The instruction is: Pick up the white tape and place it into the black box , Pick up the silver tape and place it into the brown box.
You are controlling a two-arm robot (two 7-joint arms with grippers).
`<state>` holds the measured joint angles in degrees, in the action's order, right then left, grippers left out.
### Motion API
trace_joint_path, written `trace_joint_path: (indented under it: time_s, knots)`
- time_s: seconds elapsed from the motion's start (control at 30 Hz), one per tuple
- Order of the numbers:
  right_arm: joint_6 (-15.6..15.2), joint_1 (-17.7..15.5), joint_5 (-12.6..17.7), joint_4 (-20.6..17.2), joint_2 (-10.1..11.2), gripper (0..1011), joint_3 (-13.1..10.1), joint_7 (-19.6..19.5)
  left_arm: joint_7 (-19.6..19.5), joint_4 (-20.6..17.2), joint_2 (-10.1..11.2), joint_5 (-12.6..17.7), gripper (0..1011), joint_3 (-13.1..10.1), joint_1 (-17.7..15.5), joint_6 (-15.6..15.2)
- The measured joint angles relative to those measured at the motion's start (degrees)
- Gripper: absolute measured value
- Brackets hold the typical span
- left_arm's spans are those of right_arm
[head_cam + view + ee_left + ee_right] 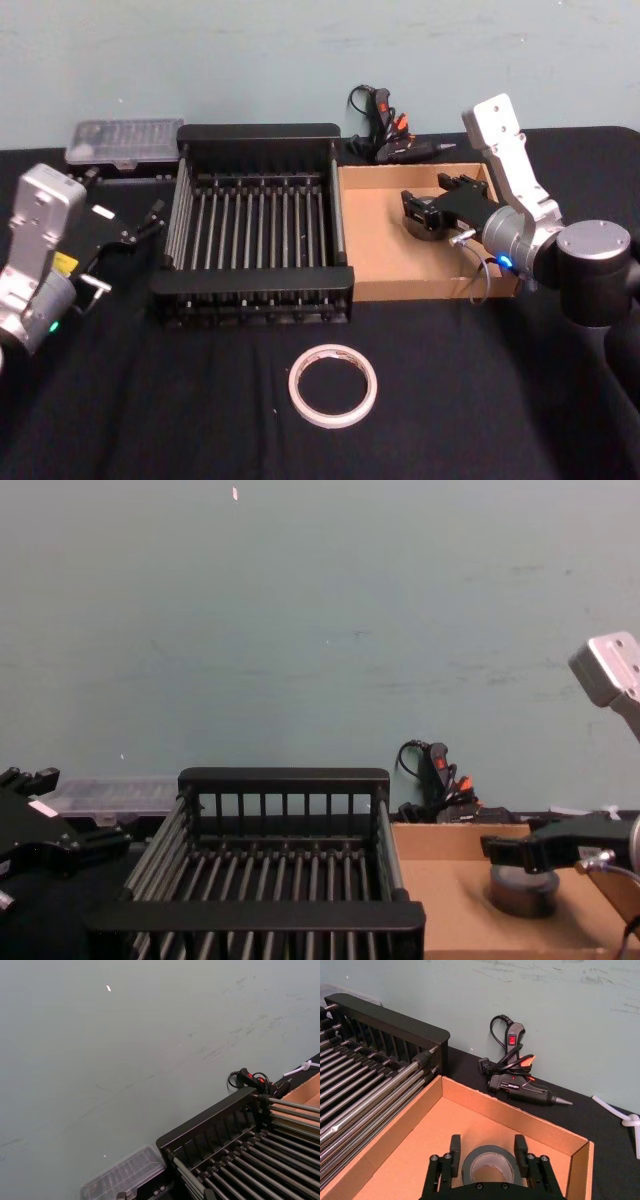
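Straddling the silver tape [491,1165] — right tool [487,1149] — inside brown box [530,1122]

Chest view. The black box [285,880], a slatted crate with a thick front rim bar, stands at centre on the bench. Just beside it on the right lies the brown box [440,880], a shallow cardboard tray. The silver tape [522,890] rests flat on the tray floor, with the right gripper [525,852] directly over it, reaching in from the right edge. The left gripper [45,830] sits at the bench's left edge, apart from the crate. A clear plastic case [110,793] and a black glue gun [440,785] lie along the rear edge against the wall.
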<state>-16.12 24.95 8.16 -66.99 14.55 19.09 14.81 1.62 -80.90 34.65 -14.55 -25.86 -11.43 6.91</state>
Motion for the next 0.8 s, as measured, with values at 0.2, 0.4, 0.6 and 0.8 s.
trace_joint_path:
  time_s: [0.2, 0.4, 0.6, 0.8]
  knots:
    - [-0.03, 0.0, 0.03, -0.04, 0.01, 816, 0.0, 0.02, 0.0, 0.0, 0.0, 0.0, 1001, 0.0, 0.0, 0.0]
    - [-0.06, 0.0, 0.06, -0.05, 0.01, 996, 0.0, 0.05, 0.0, 0.0, 0.0, 0.0, 1001, 0.0, 0.0, 0.0]
    - [-0.06, 0.0, 0.07, -0.05, 0.01, 1002, 0.0, 0.04, 0.0, 0.0, 0.0, 0.0, 1001, 0.0, 0.0, 0.0]
    - [-0.06, 0.0, 0.07, -0.05, 0.01, 1002, 0.0, 0.04, 0.0, 0.0, 0.0, 0.0, 1001, 0.0, 0.0, 0.0]
